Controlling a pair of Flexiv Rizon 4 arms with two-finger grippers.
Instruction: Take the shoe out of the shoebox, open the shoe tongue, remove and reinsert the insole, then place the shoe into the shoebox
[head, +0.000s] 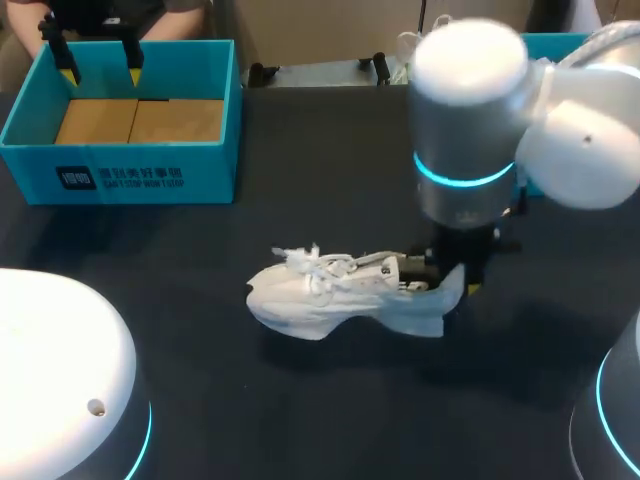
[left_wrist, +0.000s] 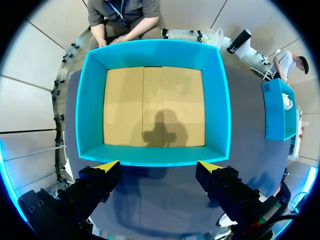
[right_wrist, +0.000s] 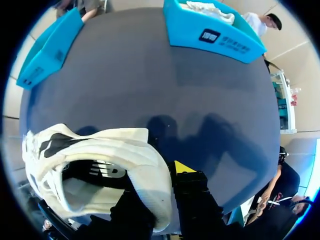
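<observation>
A white shoe (head: 335, 292) is held up sole down over the dark table (head: 300, 400), toe to the left and laces loose. My right gripper (head: 455, 285) is at its heel, shut on the heel wall. In the right wrist view the heel collar (right_wrist: 150, 170) sits between the fingers; one yellow tip (right_wrist: 182, 167) shows outside and the other is hidden in the shoe's opening. The open blue shoebox (head: 130, 170) stands at the back left, only bare cardboard inside. My left gripper (head: 100, 58) hangs open above it, and in its own view the fingertips are spread along the box's near wall (left_wrist: 155, 155).
A second blue box (head: 560, 45) stands at the back right, behind my right arm, with something white inside (right_wrist: 207, 9). My two arm bases (head: 60, 390) fill the front corners. Bare dark table lies between the shoe and the shoebox.
</observation>
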